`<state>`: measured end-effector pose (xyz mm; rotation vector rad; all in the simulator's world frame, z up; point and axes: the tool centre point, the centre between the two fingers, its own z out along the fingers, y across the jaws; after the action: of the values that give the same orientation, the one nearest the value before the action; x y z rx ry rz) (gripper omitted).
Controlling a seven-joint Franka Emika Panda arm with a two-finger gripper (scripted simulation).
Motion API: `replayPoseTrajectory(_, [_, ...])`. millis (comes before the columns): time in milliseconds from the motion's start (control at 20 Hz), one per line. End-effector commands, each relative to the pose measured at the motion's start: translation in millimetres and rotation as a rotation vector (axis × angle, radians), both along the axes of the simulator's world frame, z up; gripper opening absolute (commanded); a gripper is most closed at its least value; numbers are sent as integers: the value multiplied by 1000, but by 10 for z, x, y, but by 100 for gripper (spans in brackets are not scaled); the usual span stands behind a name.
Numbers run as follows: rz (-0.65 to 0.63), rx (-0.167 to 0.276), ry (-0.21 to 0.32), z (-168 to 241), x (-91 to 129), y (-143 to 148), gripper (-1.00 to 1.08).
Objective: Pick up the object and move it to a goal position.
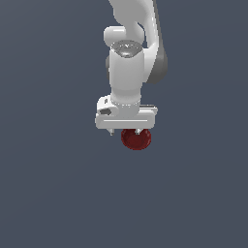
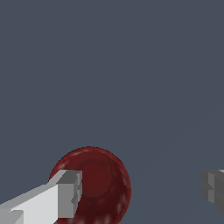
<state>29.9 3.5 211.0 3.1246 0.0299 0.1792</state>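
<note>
1. Looking down past my gripper (image 2: pixel 140 192), I see my fingers (image 2: pixel 65 194) spread wide, holding nothing.
2. One finger overlaps the bowl (image 2: pixel 103 183); the other stands well apart.
3. Neither view shows my gripper (image 1: pixel 125 131) directly above the bowl (image 1: pixel 136 139).

No text, label, brand, number or sign can be read in either picture. The white arm (image 1: pixel 127 72), the dark red bowl (image 1: pixel 136 139) and the grey-blue surface (image 1: pixel 48 193) carry no writing at all.
</note>
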Motion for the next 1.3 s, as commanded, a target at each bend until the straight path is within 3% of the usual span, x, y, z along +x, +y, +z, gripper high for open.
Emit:
replayPoseTrajectory(0, [0,0,0,0,0,0,28])
replayPoseTrajectory(700, [21,8,5,-67,-20,80,28])
replayPoseTrajectory(1250, [110,43,-47,-286,-45,361,28])
